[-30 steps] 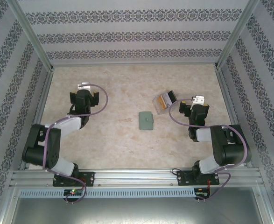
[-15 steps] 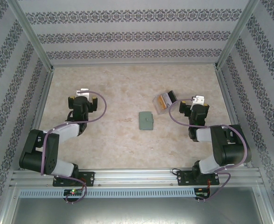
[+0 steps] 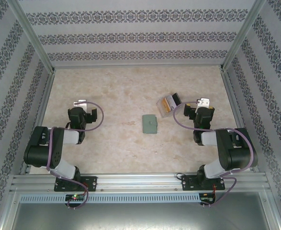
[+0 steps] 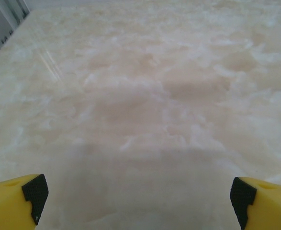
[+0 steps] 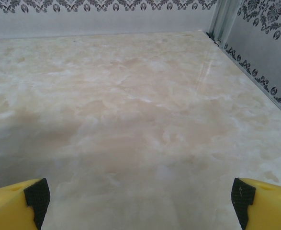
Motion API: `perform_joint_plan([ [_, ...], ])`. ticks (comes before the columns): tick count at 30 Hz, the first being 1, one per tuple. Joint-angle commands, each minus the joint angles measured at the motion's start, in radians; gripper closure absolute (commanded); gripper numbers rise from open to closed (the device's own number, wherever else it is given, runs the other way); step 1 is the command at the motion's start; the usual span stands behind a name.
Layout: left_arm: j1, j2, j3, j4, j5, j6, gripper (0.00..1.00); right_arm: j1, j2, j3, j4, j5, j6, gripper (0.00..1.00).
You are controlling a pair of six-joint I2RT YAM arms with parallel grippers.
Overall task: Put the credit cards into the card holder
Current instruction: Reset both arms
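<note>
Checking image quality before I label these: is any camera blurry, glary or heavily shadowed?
Top external: even, soft light, sharp, no harsh glare on the table. Left wrist: its surface looks soft and washed out, with a faint shadow ahead of the left gripper. Right wrist: crisper, the wallpaper pattern legible, a dim patch before the right gripper.

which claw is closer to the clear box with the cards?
The right claw: it sits just right of the clear box, while the left claw is far off to the left, past the card holder.
</note>
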Motion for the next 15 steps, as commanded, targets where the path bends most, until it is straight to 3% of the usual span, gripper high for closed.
perform_joint_plan([
  [1, 0.012, 0.014, 0.0, 0.092, 0.062, -0.035, 0.0, 0.011, -0.006, 0.014, 0.038, 0.009, -0.012, 0.02],
  [15, 0.012, 0.005, 0.005, 0.067, 0.066, -0.035, 0.01, 0.005, -0.005, 0.018, 0.029, -0.036, -0.022, 0.02],
])
